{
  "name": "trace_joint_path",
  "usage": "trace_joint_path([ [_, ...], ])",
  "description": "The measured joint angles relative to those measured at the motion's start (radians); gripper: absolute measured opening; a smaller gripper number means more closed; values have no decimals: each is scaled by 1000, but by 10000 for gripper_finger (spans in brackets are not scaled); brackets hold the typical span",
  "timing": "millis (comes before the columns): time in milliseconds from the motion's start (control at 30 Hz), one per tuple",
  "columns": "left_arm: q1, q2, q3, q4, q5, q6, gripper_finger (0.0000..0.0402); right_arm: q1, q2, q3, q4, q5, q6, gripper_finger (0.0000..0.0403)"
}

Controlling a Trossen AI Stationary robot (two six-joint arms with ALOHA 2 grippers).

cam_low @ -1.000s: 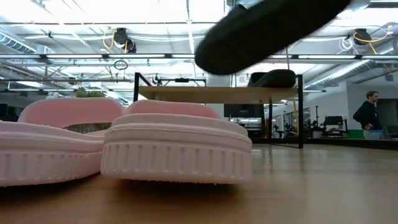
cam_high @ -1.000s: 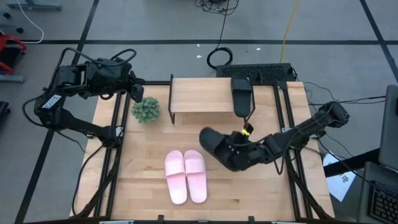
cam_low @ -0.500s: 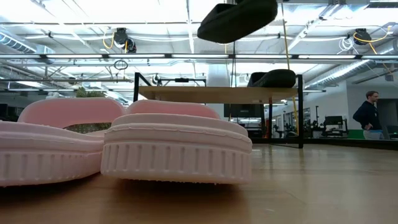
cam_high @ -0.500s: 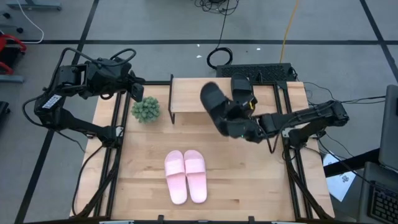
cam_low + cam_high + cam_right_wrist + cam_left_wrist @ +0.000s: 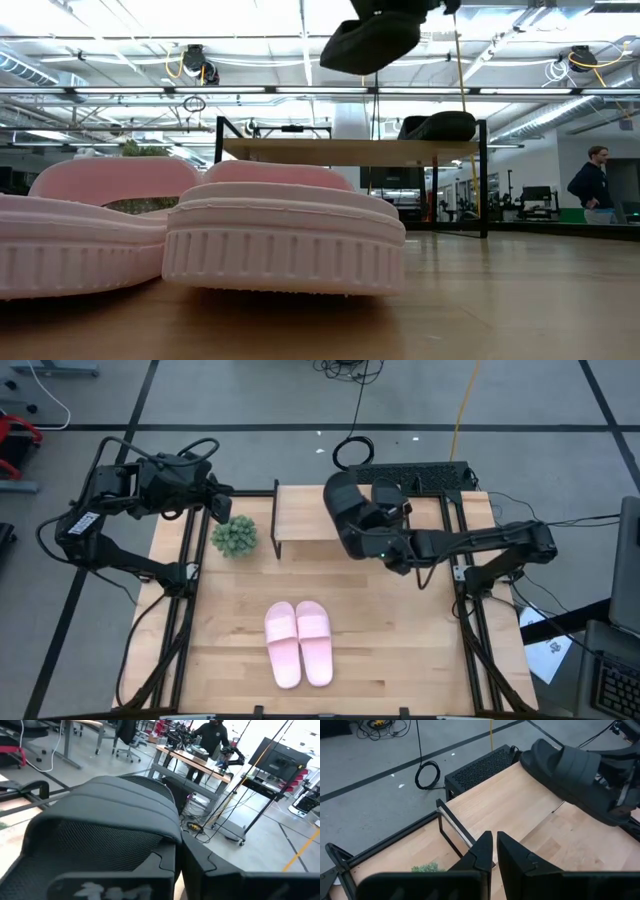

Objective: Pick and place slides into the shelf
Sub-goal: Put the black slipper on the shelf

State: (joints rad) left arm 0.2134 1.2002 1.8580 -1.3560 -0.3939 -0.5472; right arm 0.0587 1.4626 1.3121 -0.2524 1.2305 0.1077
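The right tool (image 5: 388, 546) has swung its black slide (image 5: 345, 512) up from mid-bench and now holds it clamped by the strap, high above the shelf (image 5: 310, 512), just left of the other black slide (image 5: 388, 508) already lying on the plank, so I'd say all it needs now is lowering into place. The carried slide is dark, thick-soled and wide-strapped, tilted in the air; the 2 pink slides (image 5: 298, 642) wait side by side near the front, and the left tool (image 5: 218, 510) sits pinched nearly shut, empty, beside the little plant (image 5: 234, 535).
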Motion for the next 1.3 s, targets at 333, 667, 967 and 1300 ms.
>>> trace_joint_path([
  [333,0,12,1,0,0,2,26,-67,59,0,2,-3,37,0],
  [667,0,11,1,0,-1,4,26,-117,68,0,2,-2,54,0],
  [967,0,11,1,0,-1,19,26,-138,80,-1,-3,-10,64,0],
  [1300,0,11,1,0,-1,32,26,-172,87,-1,-18,-30,112,0],
])
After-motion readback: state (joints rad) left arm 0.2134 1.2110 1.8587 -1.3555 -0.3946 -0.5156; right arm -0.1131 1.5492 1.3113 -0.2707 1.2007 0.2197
